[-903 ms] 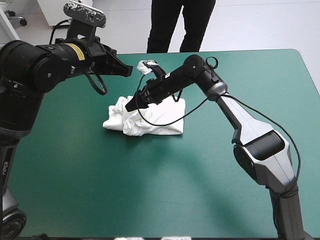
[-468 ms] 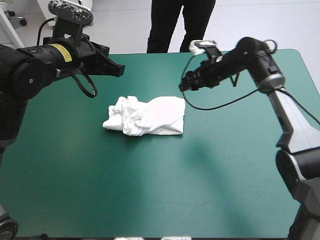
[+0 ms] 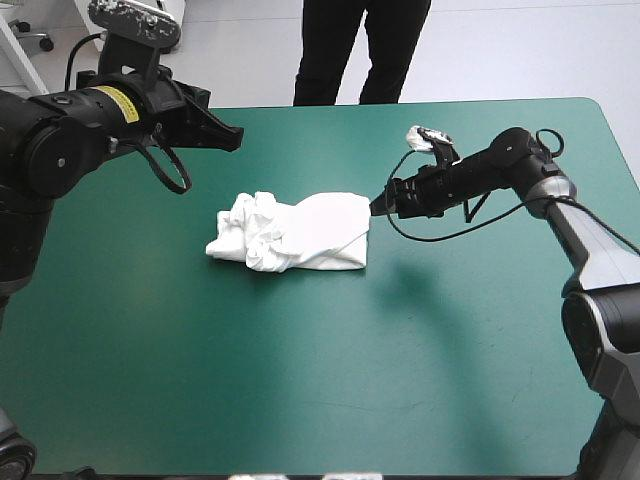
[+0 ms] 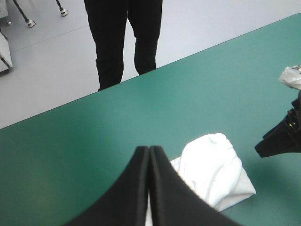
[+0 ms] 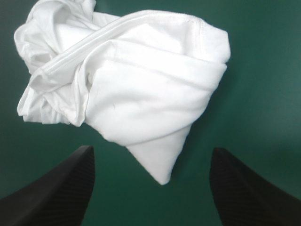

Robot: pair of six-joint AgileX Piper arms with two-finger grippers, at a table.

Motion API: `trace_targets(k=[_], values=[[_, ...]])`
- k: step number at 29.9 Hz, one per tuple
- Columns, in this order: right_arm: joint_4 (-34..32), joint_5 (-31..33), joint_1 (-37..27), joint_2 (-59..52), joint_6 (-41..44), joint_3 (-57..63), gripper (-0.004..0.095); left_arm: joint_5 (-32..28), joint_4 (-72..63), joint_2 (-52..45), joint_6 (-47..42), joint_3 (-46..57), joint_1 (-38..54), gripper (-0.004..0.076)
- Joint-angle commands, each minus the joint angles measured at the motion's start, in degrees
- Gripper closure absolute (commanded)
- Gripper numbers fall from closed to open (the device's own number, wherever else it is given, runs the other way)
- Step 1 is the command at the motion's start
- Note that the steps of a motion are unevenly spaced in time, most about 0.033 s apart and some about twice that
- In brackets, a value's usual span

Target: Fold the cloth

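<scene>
Bundled T-shirt (image 3: pixel 292 235) lay mid-frame on the tabletop (image 3: pixel 300 380); the right gripper (image 3: pixel 378 208), fingers open, faced its corner, likely to grasp; the left gripper (image 3: pixel 232 135), fingers closed, hovered upper left.

Plain white, unpatterned, on the T-shirt (image 5: pixel 127 89) just ahead of the right gripper (image 3: pixel 378 207). Uniform teal-green on the table cover (image 3: pixel 300 380) under both. Black on the fingers (image 4: pixel 136 188) of the left gripper (image 4: pixel 149 150); yellow on its arm's label (image 3: pixel 120 100).

We find no words or numbers that we can read. A yellow label (image 3: pixel 118 101) sits on the left arm (image 3: pixel 60 150), but its dark print is too small to make out.
</scene>
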Motion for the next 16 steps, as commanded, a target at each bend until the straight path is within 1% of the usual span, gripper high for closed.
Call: trace_targets(k=[1, 8, 16], values=[[7.0, -1.1, 0.0, 0.5, -3.2, -1.0, 0.0259, 2.0, 0.6, -1.9, -0.2, -1.5, -0.3, 0.0733], [8.2, -1.6, 1.3, 4.6, -4.3, -1.8, 0.0260, 2.0, 0.6, -1.4, -0.2, -1.5, -0.3, 0.0733], [7.9, -7.6, 6.0, 7.7, -4.2, -2.9, 0.0260, 2.0, 0.3, -1.1, -0.2, -1.5, -0.3, 0.0733]])
